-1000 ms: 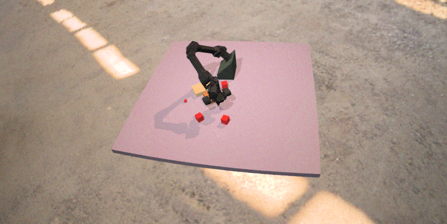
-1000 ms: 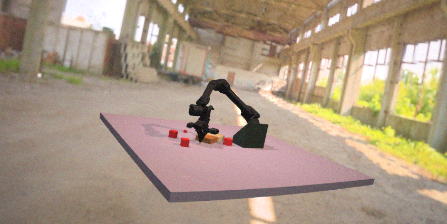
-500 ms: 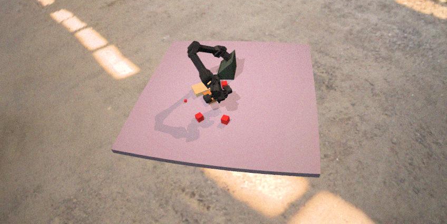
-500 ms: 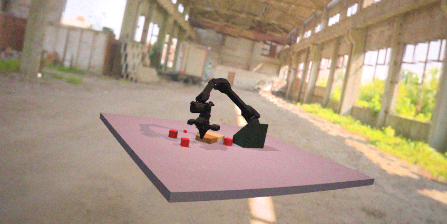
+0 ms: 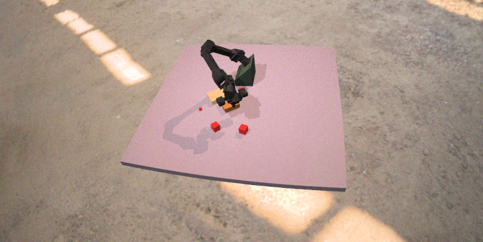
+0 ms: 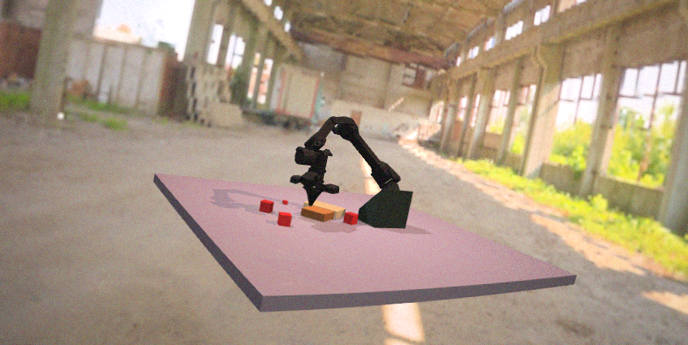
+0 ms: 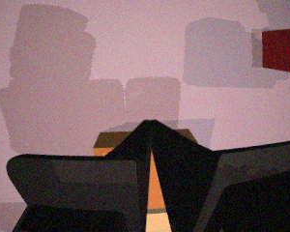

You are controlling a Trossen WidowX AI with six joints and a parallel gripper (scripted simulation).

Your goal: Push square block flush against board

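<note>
The orange square block (image 5: pixel 232 106) lies on the pink mat, up against the tan board (image 5: pixel 214 95); both also show in the exterior view, block (image 6: pixel 316 213) and board (image 6: pixel 333 207). My gripper (image 6: pixel 312 200) is shut and empty. It points straight down, its tip just over the block's far edge, away from the board. In the wrist view the shut fingers (image 7: pixel 151 128) hide most of the block (image 7: pixel 108 142). A strip of orange and tan shows between them. I cannot tell whether the tip touches the block.
Three red cubes sit on the mat: two in front (image 5: pixel 215 126) (image 5: pixel 243 128), one of them also in the wrist view, and one beside the arm's wrist (image 6: pixel 350 217). A small red ball (image 5: pixel 200 108) lies to the left. The dark green arm base (image 5: pixel 245 72) stands behind the board.
</note>
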